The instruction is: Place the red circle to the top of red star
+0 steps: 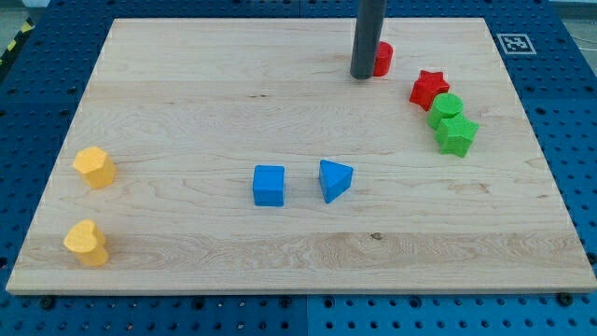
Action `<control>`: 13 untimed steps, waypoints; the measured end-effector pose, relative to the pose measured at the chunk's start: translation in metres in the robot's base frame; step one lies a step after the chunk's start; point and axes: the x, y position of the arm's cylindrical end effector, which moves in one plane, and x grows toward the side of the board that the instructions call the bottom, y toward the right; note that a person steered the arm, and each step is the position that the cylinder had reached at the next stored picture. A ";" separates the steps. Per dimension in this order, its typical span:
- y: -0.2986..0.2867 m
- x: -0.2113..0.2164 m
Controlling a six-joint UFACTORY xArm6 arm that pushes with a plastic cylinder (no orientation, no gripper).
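The red circle lies near the view's top, right of centre, partly hidden by my rod. My tip touches its left side. The red star lies below and to the right of the circle, a short gap away. A green circle touches the star's lower right, and a green star sits just below that.
A blue cube and a blue triangle lie at the board's middle. A yellow hexagon and a yellow heart lie at the view's left. The board's top edge is close above the red circle.
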 end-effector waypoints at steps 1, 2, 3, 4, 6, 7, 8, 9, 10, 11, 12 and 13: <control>0.000 -0.003; -0.019 -0.021; -0.016 -0.034; 0.014 -0.024; 0.035 -0.031; 0.036 -0.049; 0.060 -0.042; 0.067 -0.038; 0.067 -0.038; 0.067 -0.023; 0.034 -0.024; 0.021 -0.027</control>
